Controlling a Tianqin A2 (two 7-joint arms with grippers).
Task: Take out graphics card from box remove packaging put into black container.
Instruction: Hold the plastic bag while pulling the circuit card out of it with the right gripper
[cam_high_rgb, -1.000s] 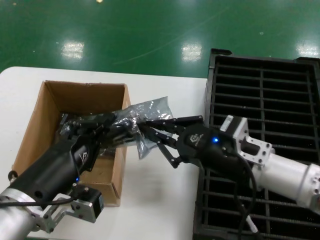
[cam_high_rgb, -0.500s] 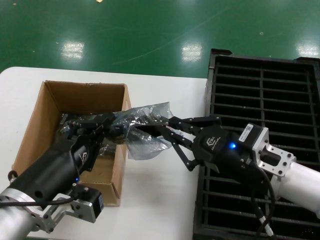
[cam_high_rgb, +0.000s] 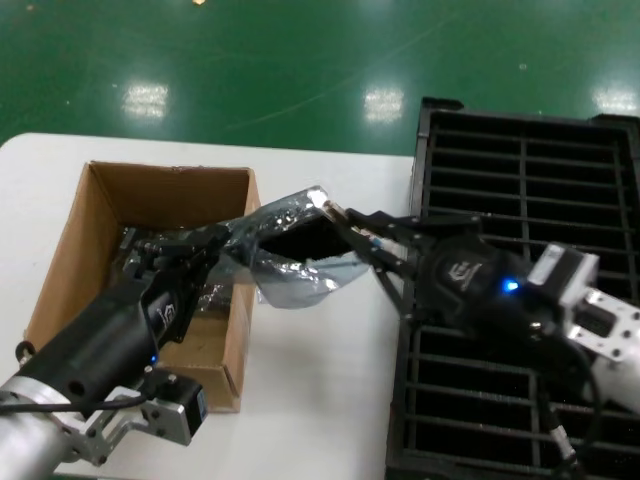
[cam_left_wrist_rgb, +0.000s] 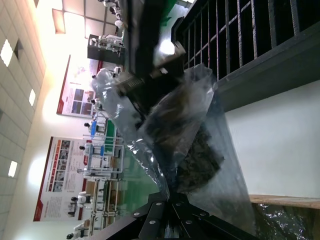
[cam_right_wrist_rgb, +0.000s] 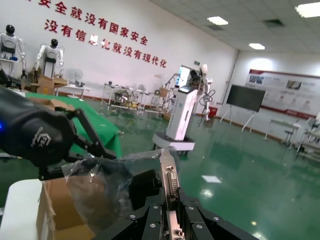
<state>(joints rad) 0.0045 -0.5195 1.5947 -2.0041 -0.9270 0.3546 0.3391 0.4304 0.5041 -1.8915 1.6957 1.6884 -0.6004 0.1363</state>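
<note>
**Card half out of its bag, held between two tools**

The left tool (cam_high_rgb: 205, 250) is over the right part of the box (cam_high_rgb: 95, 230), and it is clenched on the packaging (cam_high_rgb: 285, 280), holding the crinkled bag at its left end. The right tool (cam_high_rgb: 355, 232) is at the left edge of the black container (cam_high_rgb: 560, 180), and it is grasping the graphics card (cam_high_rgb: 300, 240) by the silver bracket end. In the right wrist view the bracket (cam_right_wrist_rgb: 171, 182) stands upright between the two fingers, and a port is visible on it.

The card is in the air between the box and the black container, above the white counter (cam_high_rgb: 320, 400). Its dark board is still partly inside the bag, and the open mouth of the bag hangs below it, near the right wall of the box. The bag does not touch the counter as far as I can see.

The strip of counter between the box and the black container is narrow but free. The slots of the black container behind the right tool have nothing in them. More silvery bags (cam_high_rgb: 135, 255) lie in the box under the left arm.

A white logo is printed on each tool body, but the letters cannot be read. In the right wrist view, red Chinese writing (cam_right_wrist_rgb: 95, 37) runs along the far wall; the last part reads 没有国家安全 and 就没有现代化.
</note>
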